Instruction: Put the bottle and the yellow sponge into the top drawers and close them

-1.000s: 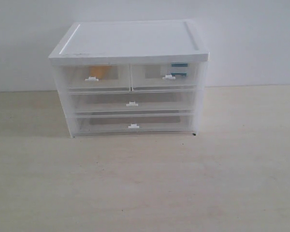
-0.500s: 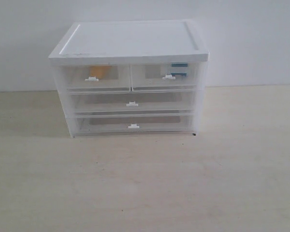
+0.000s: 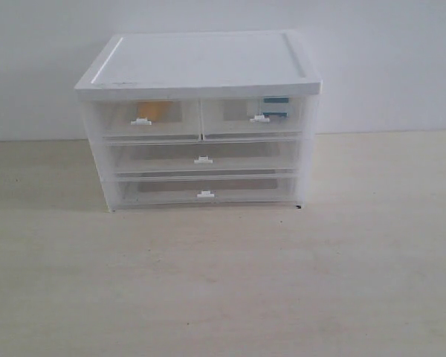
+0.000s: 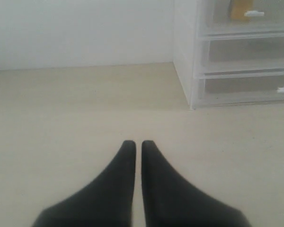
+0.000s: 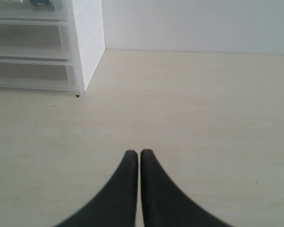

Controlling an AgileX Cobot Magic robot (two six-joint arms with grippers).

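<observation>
The white-topped cabinet (image 3: pixel 201 63) stands at the back of the table with all drawers pushed in. Through the clear front of the top left drawer (image 3: pixel 145 119) shows the yellow sponge (image 3: pixel 150 109); the same sponge (image 4: pixel 237 9) appears in the left wrist view. Inside the top right drawer (image 3: pixel 254 116) stands the bottle (image 3: pixel 276 107), its teal body blurred behind the plastic. My left gripper (image 4: pixel 138 143) is shut on nothing, over bare table, well away from the cabinet. My right gripper (image 5: pixel 139 153) is likewise shut and empty. Neither gripper appears in the exterior view.
Two wider drawers (image 3: pixel 202 158) sit shut below the top pair. A pale wooden table (image 3: pixel 223 282) spreads in front of the cabinet. A white wall (image 3: pixel 386 59) closes the back.
</observation>
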